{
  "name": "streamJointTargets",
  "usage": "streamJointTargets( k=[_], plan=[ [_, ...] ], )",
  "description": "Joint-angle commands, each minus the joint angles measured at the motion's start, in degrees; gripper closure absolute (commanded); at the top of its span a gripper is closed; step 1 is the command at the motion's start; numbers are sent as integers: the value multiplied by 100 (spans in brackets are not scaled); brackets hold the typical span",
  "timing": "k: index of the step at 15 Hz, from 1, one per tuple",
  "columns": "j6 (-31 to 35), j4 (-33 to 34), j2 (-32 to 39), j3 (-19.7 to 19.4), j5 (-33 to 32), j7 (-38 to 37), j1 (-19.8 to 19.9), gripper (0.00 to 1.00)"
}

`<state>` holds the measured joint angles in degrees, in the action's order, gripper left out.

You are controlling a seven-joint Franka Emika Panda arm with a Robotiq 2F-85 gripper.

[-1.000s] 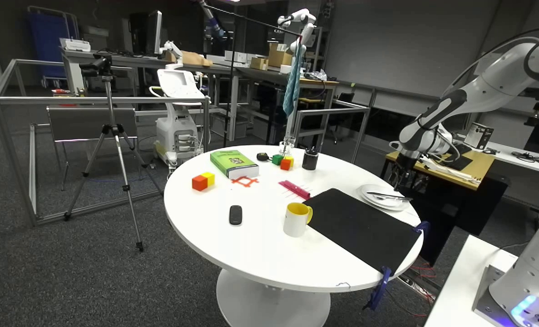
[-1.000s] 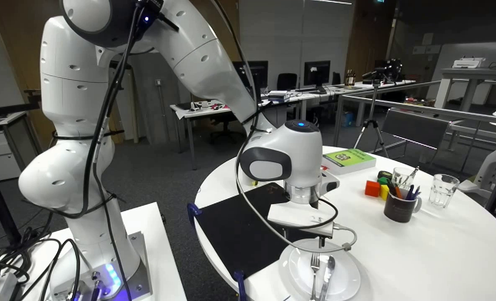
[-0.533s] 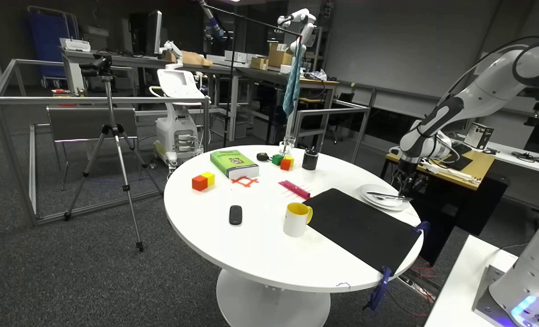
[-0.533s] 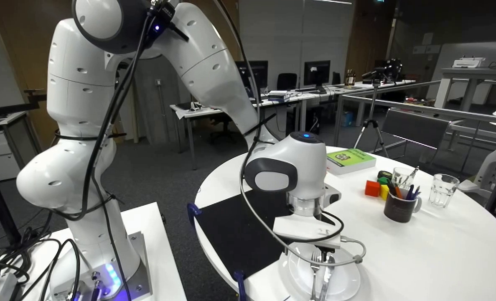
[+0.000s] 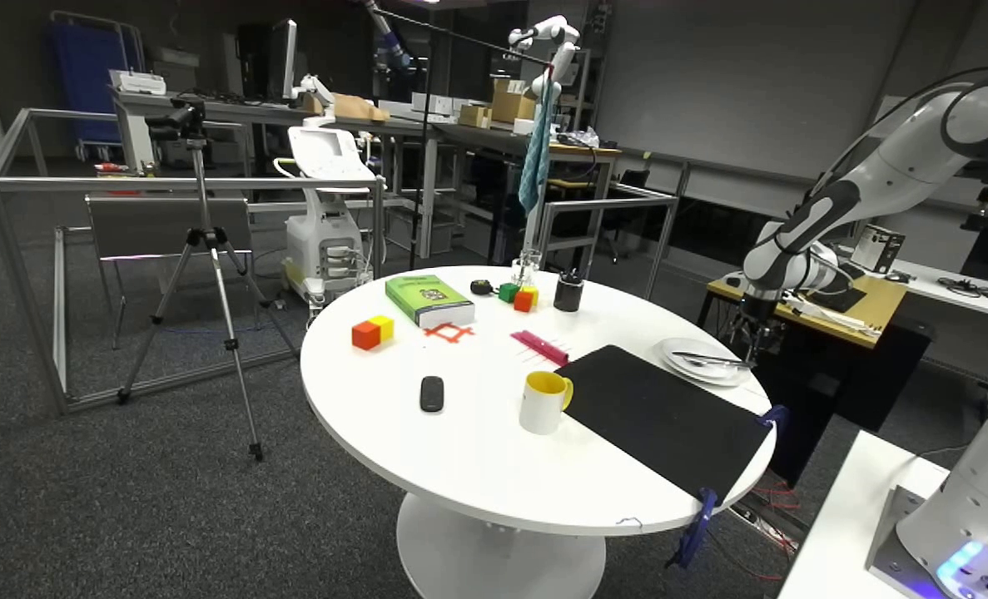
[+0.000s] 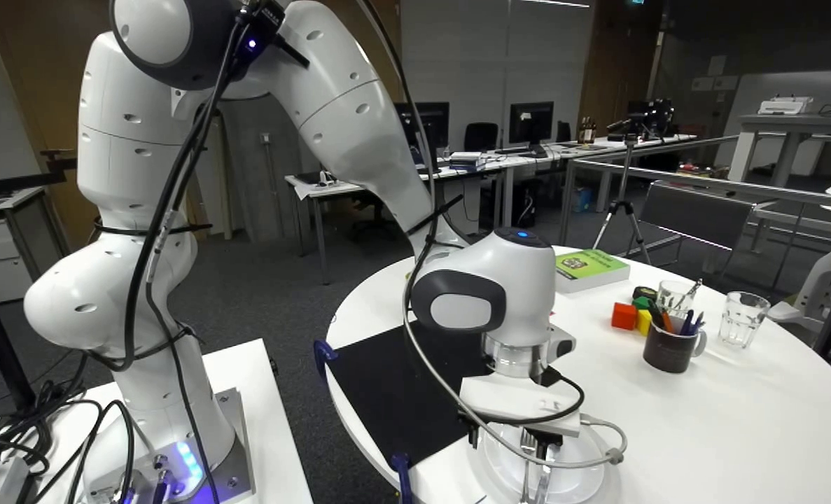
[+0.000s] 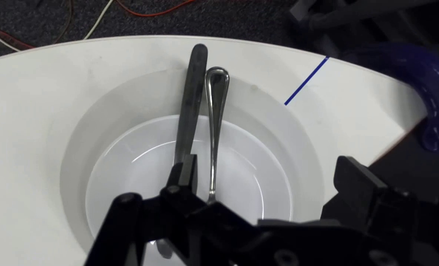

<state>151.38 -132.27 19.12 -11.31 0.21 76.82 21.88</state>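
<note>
My gripper (image 7: 267,162) is open and empty above a stack of white plates (image 7: 237,166); it also shows in an exterior view (image 6: 512,442). A fork (image 7: 216,88) and a knife (image 7: 191,103) lie side by side across the plates, handles past the inner plate's rim. In the wrist view the left finger (image 7: 188,170) overlaps the knife beside the fork, and the fork's shaft lies between the fingers, close to the left one. The right finger stands just outside the plate's rim. The fork's head is hidden behind the gripper. I cannot tell whether a finger touches the cutlery.
A black mat (image 5: 660,416) is clamped to the round white table (image 5: 477,449) by blue clamps (image 5: 695,528). A white-yellow mug (image 5: 541,408) stands at its edge. A dark pen mug (image 6: 669,350), glasses (image 6: 743,320), cubes (image 6: 624,316) and a green book (image 6: 590,269) stand farther off.
The gripper has come down closer to the plates and shifted slightly to the right in both exterior views. The plates, fork and knife look unmoved.
</note>
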Motion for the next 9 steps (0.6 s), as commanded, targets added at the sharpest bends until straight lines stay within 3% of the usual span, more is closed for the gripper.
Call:
streamJointTargets(
  k=[1,9],
  plan=[
    [-91,24,-11,38,-56,-45,56,0],
    [811,-187,45,290,251,53,144,0]
  ],
)
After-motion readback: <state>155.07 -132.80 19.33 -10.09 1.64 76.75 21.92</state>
